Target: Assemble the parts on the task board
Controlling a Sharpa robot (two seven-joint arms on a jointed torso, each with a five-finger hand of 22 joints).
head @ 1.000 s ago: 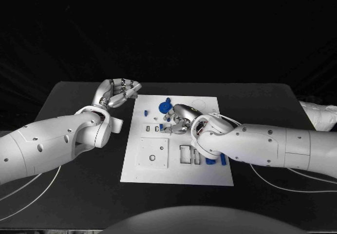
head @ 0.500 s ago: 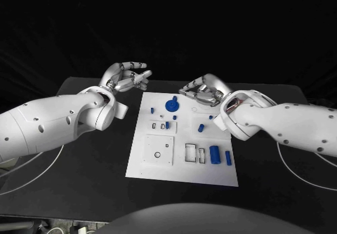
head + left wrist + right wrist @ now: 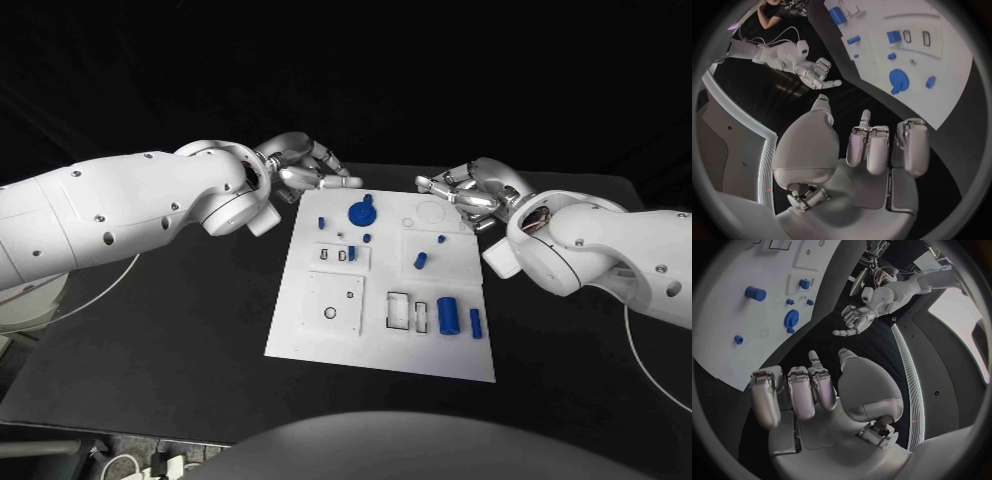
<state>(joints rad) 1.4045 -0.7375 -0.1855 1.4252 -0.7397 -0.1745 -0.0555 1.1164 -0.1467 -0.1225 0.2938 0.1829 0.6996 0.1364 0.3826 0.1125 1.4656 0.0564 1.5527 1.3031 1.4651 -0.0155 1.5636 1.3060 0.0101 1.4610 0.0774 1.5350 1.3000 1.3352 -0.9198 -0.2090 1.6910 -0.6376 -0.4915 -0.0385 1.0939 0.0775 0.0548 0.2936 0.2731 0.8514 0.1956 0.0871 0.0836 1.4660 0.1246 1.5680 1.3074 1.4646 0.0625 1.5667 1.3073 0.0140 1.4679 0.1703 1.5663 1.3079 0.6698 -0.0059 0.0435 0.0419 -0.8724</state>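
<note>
Both hands are hovering at the far end of the board [image 3: 433, 350], holding nothing. The left hand [image 3: 306, 168] is hanging off the far left corner with fingers loosely curled and apart; the right hand [image 3: 470, 192] is over the far right edge, fingers likewise apart. The gear [image 3: 361, 212] is lying between the two sets of fingertips; a peg [image 3: 420, 260] and cylinder [image 3: 449, 316] are sitting nearer the body. No part is in hand, so this looks like a pause between picks. Next, one hand needs to descend onto a loose part.
</note>
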